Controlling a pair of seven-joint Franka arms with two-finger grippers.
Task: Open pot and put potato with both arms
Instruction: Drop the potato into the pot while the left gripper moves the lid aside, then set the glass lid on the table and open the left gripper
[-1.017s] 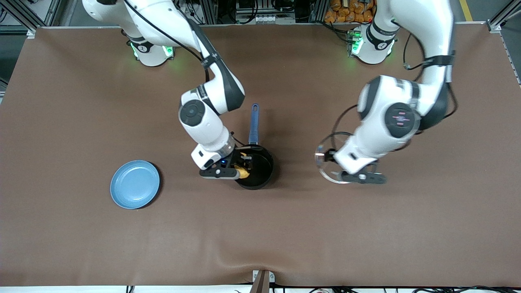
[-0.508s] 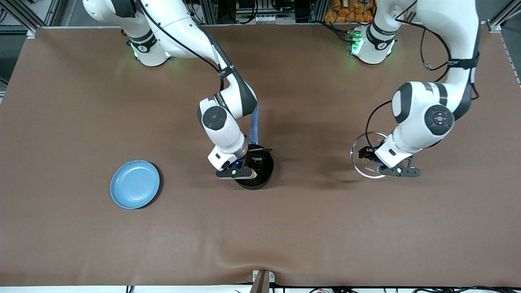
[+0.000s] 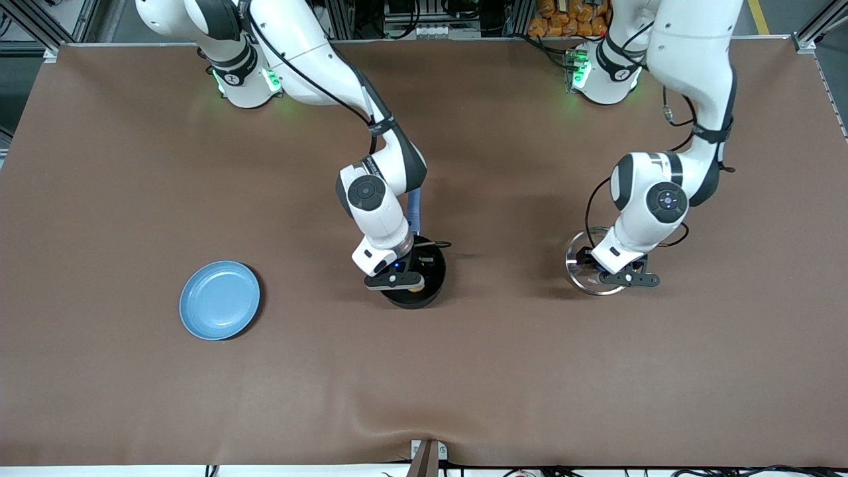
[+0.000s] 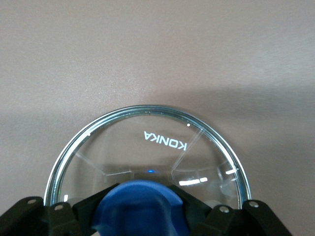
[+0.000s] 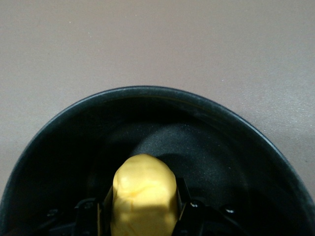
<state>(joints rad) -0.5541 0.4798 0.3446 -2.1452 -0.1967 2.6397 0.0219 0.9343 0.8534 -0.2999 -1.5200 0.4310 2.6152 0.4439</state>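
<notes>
The black pot [image 3: 424, 281] stands at the table's middle, its blue handle [image 3: 415, 211] pointing toward the arms' bases. My right gripper [image 3: 404, 277] is inside the pot, shut on the yellow potato [image 3: 415, 287]. The right wrist view shows the potato [image 5: 143, 194] between the fingers over the pot's black floor [image 5: 206, 147]. My left gripper [image 3: 613, 273] is shut on the blue knob [image 4: 140, 209] of the glass lid [image 3: 586, 265], low over the table toward the left arm's end. The lid's steel rim [image 4: 147, 109] shows in the left wrist view.
A flat light-blue plate [image 3: 219, 299] lies toward the right arm's end of the table, a little nearer the front camera than the pot. The brown table cloth [image 3: 424, 384] is bare nearer the front camera.
My right gripper moved with the potato from the pot's rim to inside the pot. My left arm carried the lid away from the pot toward its own end and lowered it.
</notes>
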